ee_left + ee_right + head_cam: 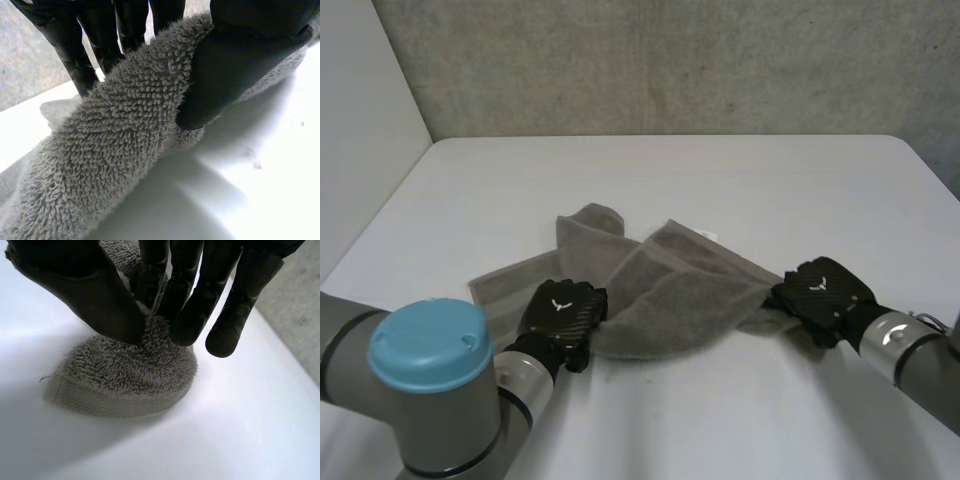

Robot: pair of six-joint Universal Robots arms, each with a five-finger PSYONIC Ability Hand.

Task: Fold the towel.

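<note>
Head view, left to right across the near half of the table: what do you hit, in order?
Left arm's light-blue cap → left black hand → bunched middle of the grey terry towel → right black hand → right arm's grey wrist joint.

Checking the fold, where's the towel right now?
In the head view the towel lies crumpled, middle of the table, left hand pinching its near edge, right hand its right end.

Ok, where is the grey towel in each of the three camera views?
Head view: towel crumpled mid-table, between the left hand and right hand.
Left wrist view: towel pinched between the left hand's thumb and fingers.
Right wrist view: towel end pinched at the right hand's fingertips.
Shared landmark: the white table.
</note>
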